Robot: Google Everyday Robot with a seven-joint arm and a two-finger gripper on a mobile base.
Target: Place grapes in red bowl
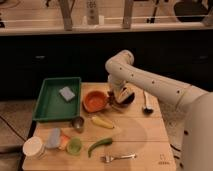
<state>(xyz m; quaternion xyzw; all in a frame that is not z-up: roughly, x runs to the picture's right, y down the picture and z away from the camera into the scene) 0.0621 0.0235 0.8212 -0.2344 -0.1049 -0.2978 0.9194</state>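
Observation:
The red bowl (95,101) sits mid-table, orange-red and with nothing inside it. My gripper (115,99) hangs well above the table near the bowl's right rim, between it and a dark bowl (126,97). It is shut. A small dark red-purple clump, the grapes (112,103), shows right at its fingertips, just off the red bowl's right edge, and looks held there. The white arm comes in from the right and covers part of the dark bowl.
A green tray (50,107) with a blue sponge (66,93) lies to the left. In front are a metal cup (78,123), a banana (102,122), a green chili pepper (99,145), a fork (118,157), a green cup (74,145) and a white cup (34,147). A ladle (146,103) lies on the right.

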